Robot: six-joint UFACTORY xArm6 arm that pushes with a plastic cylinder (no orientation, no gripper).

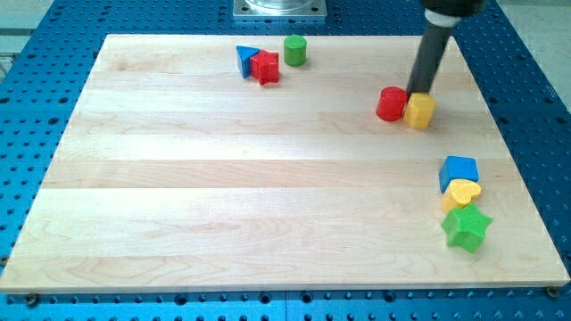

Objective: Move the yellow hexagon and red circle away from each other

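Observation:
The red circle (391,104) and the yellow hexagon (419,111) sit side by side and touching, at the view's upper right of the wooden board (223,178). The red circle is on the left, the yellow hexagon on the right. My tip (417,92) is at the end of the dark rod, just above the two blocks in the view, right behind the seam between them and close to the hexagon's top edge.
A blue triangle (245,59), a red star (264,67) and a green cylinder (295,50) cluster at the view's top centre. A blue block (459,172), a yellow heart (461,193) and a green star (467,227) stack closely at the view's right edge.

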